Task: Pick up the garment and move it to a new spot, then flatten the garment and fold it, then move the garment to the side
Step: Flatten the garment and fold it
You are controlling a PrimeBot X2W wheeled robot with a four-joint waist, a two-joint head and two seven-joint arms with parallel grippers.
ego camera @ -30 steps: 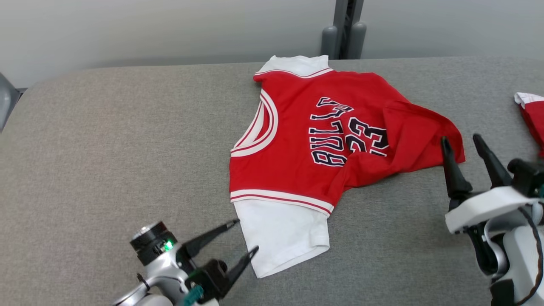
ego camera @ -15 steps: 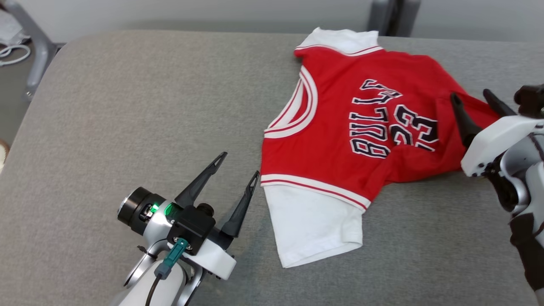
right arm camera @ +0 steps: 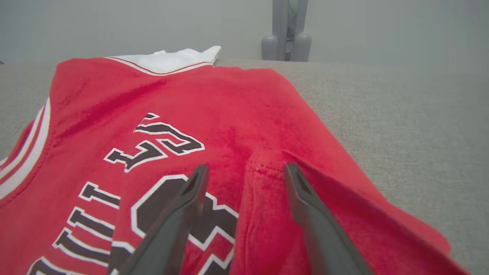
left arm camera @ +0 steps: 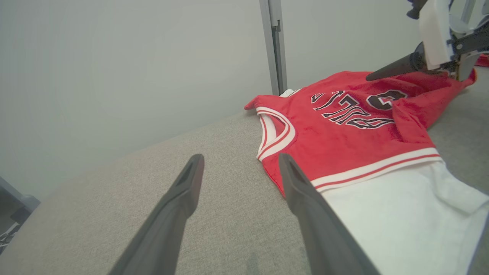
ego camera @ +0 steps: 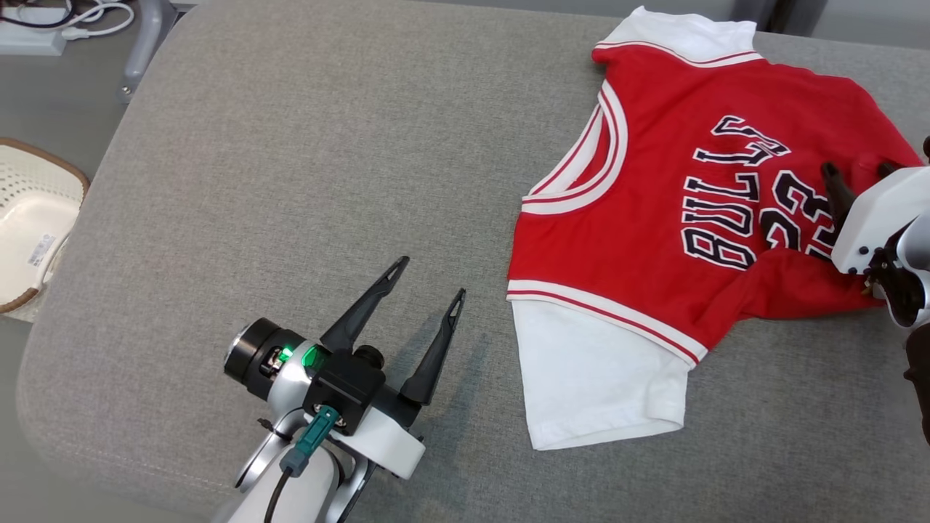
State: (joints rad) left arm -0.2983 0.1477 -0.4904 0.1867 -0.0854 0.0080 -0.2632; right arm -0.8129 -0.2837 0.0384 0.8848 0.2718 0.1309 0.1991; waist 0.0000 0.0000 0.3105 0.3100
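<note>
Grey upholstered table (ego camera: 290, 145) with a red Bulls jersey (ego camera: 639, 218) lying partly bunched toward its right side, neither gripper holding anything.

From the head, a cream perforated basket (ego camera: 33, 211) stood on the floor past the table's left edge, its contents unreadable, with a power strip (ego camera: 29, 36) farther back; the wrist views added a grey post (right arm camera: 286, 34) behind the table. Left gripper (ego camera: 429, 276) hovered with fingers spread wide over bare upholstery near the jersey's white sleeve (ego camera: 596, 378). Right gripper (right arm camera: 245, 167) was spread just as wide, straddling a raised fold (right arm camera: 263, 172) by the number 23. The left wrist view showed one finger (left arm camera: 393, 68) just over the red cloth, contact unclear.
</note>
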